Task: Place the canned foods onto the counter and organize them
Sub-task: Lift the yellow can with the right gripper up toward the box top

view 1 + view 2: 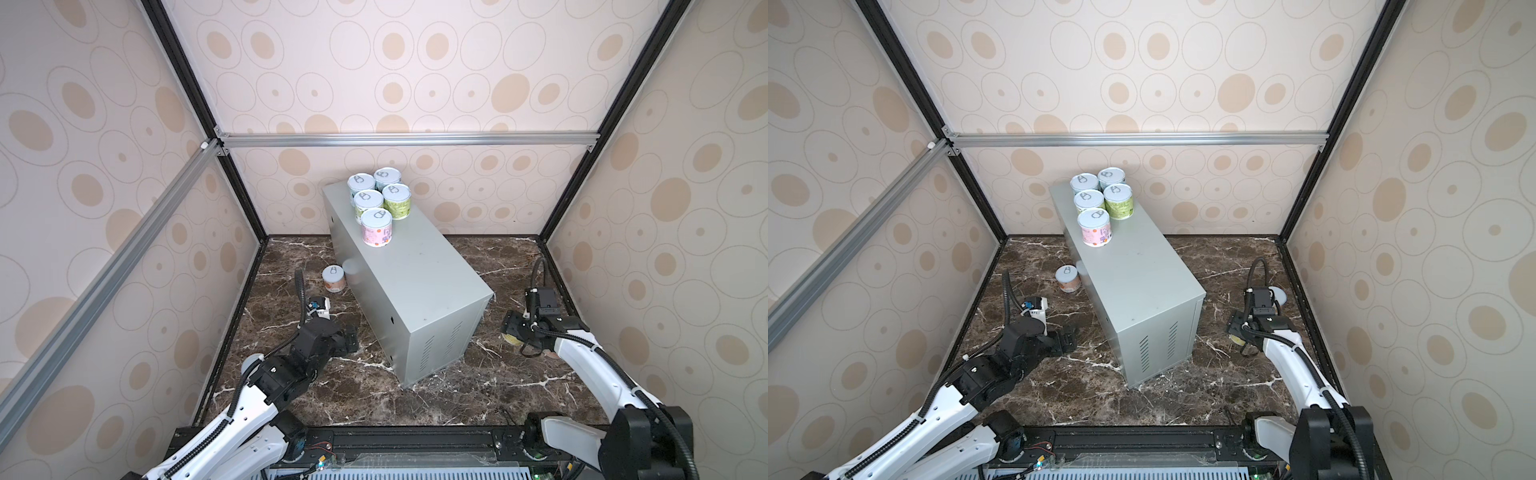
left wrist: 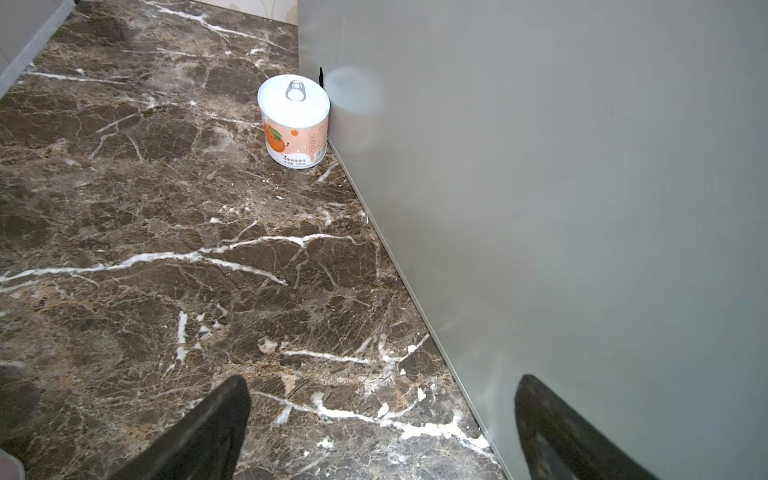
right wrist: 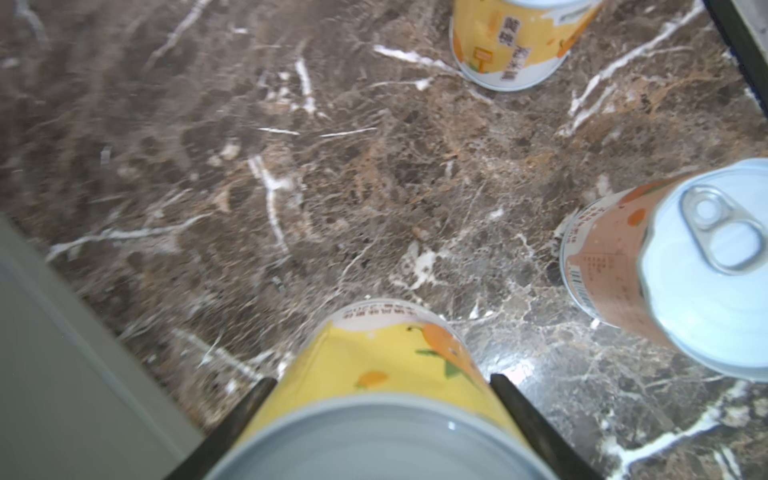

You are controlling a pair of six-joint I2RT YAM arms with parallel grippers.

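Note:
The counter [image 1: 415, 282] [image 1: 1133, 282] is a grey metal box lying on dark marble. Several canned foods stand grouped at its far end, a pink one [image 1: 376, 227] [image 1: 1094, 227] nearest. An orange-label can [image 1: 333, 279] [image 1: 1068, 279] [image 2: 293, 120] stands on the marble against the counter's left wall. My left gripper [image 1: 352, 337] [image 2: 383, 381] is open and empty, low beside that wall. Right of the counter, my right gripper [image 1: 511, 332] [image 3: 383, 380] is shut on a yellow can [image 3: 386, 365]. I cannot tell whether that can touches the marble.
Close to the held can, the right wrist view shows two more cans standing on the marble: a yellow one [image 3: 515, 41] and an orange one [image 3: 665, 270]. The counter's side wall [image 3: 62, 374] is near. Patterned enclosure walls with black frame posts surround the marble.

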